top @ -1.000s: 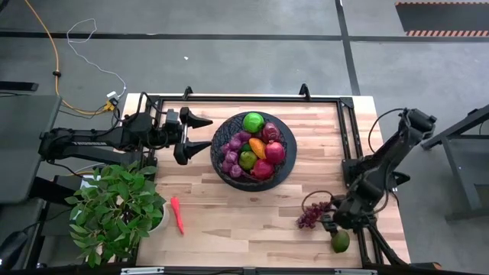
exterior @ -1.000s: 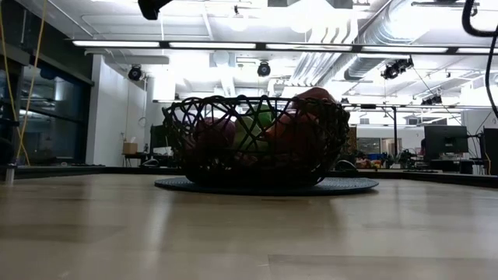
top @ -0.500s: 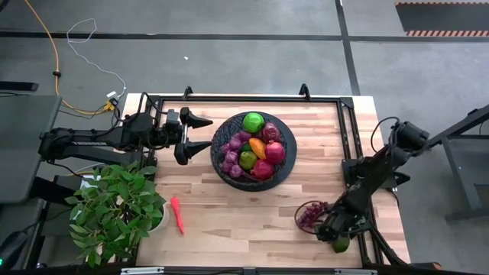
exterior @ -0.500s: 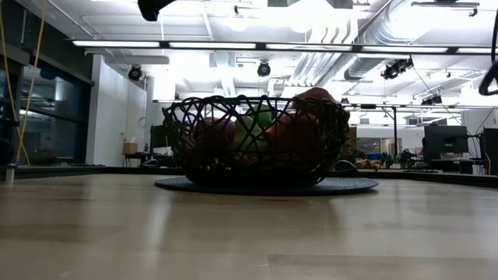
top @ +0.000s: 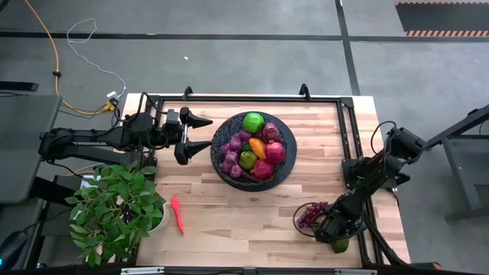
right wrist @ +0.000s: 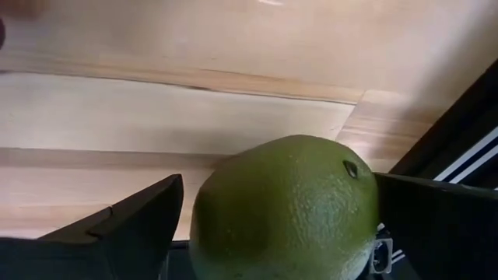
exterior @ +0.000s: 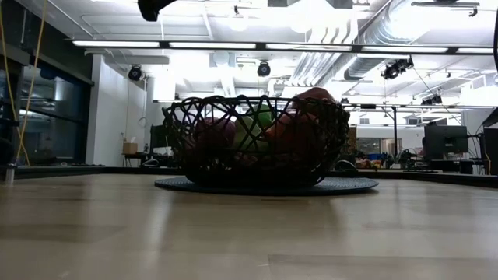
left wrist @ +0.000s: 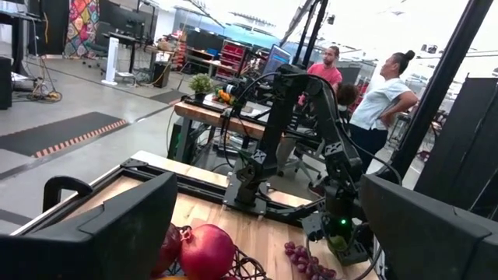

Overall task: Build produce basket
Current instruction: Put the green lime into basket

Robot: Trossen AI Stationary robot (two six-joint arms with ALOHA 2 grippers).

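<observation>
The black mesh basket (top: pixel 216 153) stands mid-table on a dark mat, holding purple grapes, red and green round fruits and an orange one; it also shows in the low view (exterior: pixel 257 140). A green round fruit (top: pixel 341 245) lies near the table's near right corner. My right gripper (top: pixel 335 235) is open right over it, and in the right wrist view the fruit (right wrist: pixel 288 206) sits between the two fingers. A purple grape bunch (top: pixel 309 214) lies beside it. A slim red-orange pepper (top: pixel 177 215) lies near the plant. My left gripper (top: pixel 205 134) waits open at the basket's left side.
A leafy potted plant (top: pixel 114 210) fills the near left corner. A black frame (top: pixel 348 122) runs along the table's far and right edges. The table's right edge lies just beyond the green fruit. People (left wrist: pixel 385 101) stand in the room behind.
My right gripper has moved toward the table's near edge and down, from beside the grape bunch to over the green fruit, which it now mostly covers in the high view. The grapes, the basket and the left arm have stayed in place.
</observation>
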